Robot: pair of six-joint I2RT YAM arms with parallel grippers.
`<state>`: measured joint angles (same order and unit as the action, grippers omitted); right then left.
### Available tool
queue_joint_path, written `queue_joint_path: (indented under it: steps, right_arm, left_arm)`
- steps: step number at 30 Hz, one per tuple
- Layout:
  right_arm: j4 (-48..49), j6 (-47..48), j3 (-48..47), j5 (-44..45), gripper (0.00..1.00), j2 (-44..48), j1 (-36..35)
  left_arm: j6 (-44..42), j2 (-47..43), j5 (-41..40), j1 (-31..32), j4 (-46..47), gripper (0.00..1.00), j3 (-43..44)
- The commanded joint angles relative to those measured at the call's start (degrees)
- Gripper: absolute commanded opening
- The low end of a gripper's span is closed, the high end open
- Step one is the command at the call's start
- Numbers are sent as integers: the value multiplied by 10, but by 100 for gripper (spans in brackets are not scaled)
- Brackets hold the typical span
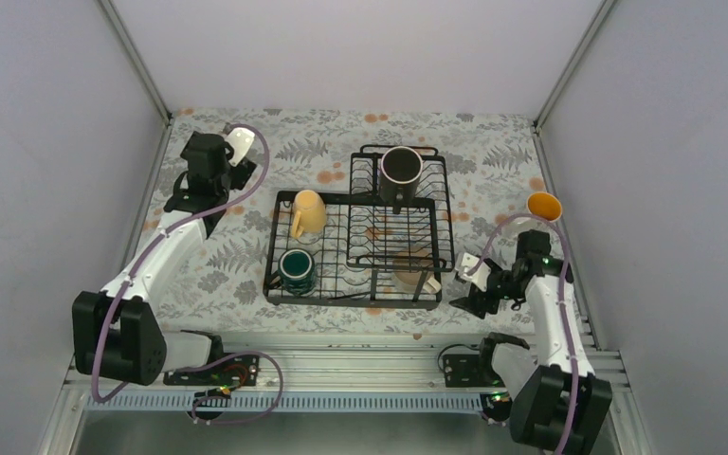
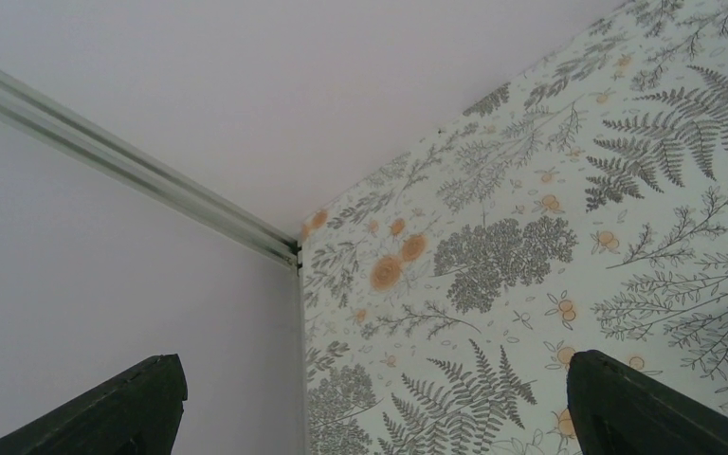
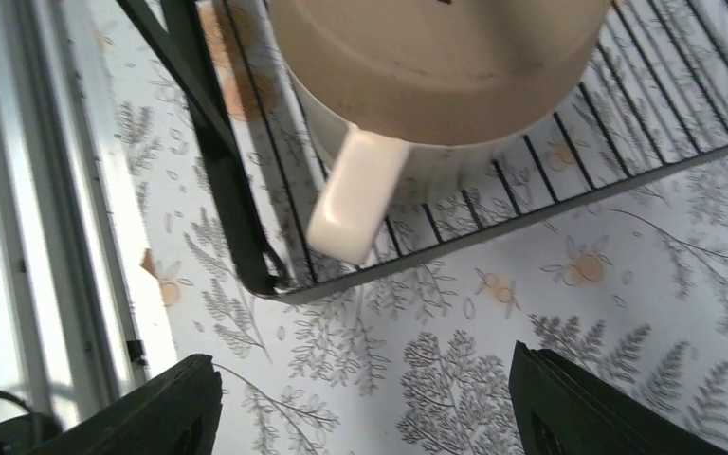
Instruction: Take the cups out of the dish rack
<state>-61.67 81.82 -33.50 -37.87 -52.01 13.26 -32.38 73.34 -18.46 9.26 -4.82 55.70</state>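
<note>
Lining up right claw (image 3: 360, 393) on cream mug (image 3: 436, 66) at near right corner of dish rack (image 3: 237, 218). Spread wide, holding nothing, hovering low over counter (image 3: 626, 313) just outside the rack edge. Note handle (image 3: 358, 199) poking out over the rim toward the claw. Probably best to close square across the handle or the wall beside it. Then lift straight up before pulling away, so the base clears the wires. Keep the finger nearest the corner post off it.

Further in, from above: teal mug (image 1: 296, 270) at near left of rack. Behind it pale yellow mug (image 1: 308, 212), looks tipped. Black mug (image 1: 401, 169) up in the raised basket at the far end. White mug with orange inside (image 1: 544, 205) already out on the counter, right of the rack. Left claw (image 2: 376, 370) at far left corner, also spread wide and empty, facing counter and wall.

Hard to read: cream mug cut off at top of right wrist view and barely separable from wires from above. Cannot tell upright or inverted. White shape (image 1: 240, 144) by left claw is arm part, not mug.
</note>
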Motion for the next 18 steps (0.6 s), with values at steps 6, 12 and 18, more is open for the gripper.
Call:
queue_joint_path:
  steps: [6,12,18]
  right_arm:
    - [-93,72,-66,-116,78,-69,5]
    - [-70,39,-63,-115,76,-76,4]
    - [-84,58,-59,-114,59,-91,-5]
  left_arm:
    - [-6,14,-21,4,16,100,1]
    - [-6,15,-21,4,15,100,-1]
    - [-4,25,-21,5,14,100,3]
